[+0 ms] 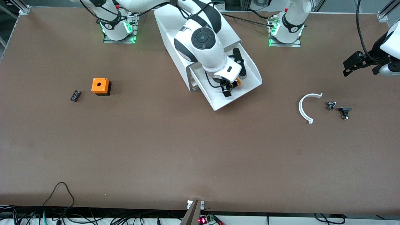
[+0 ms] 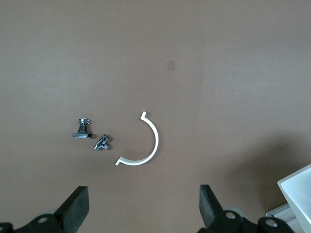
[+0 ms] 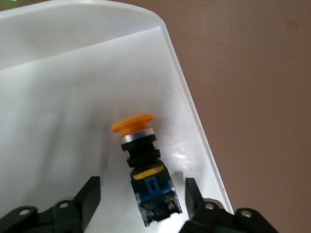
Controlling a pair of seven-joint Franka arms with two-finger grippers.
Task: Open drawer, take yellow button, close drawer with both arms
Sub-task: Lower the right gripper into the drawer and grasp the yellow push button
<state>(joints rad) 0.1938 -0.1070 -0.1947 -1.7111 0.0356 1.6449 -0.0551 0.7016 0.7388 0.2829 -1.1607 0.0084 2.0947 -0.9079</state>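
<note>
Inside the pulled-out drawer (image 1: 247,82) of the white cabinet (image 1: 175,28), the right claw (image 1: 227,90) is lowered over the button (image 3: 143,165). Its 2 fingers (image 3: 87,196) are spread, and the button is seen between them, apart from both. The button is lying on the drawer floor near the side wall, with its orange cap (image 3: 132,123) pointing away from the claw. The left claw (image 2: 141,206) is held in the air over the left arm's end of the bench (image 1: 187,150), and its fingers are spread wide with nothing between them. Under it, a white curved piece (image 2: 145,148) and 2 small dark parts (image 2: 92,135) are lying just beside each other. An orange cube (image 1: 100,86) and a small dark part (image 1: 75,95) are placed toward the right arm's end.
</note>
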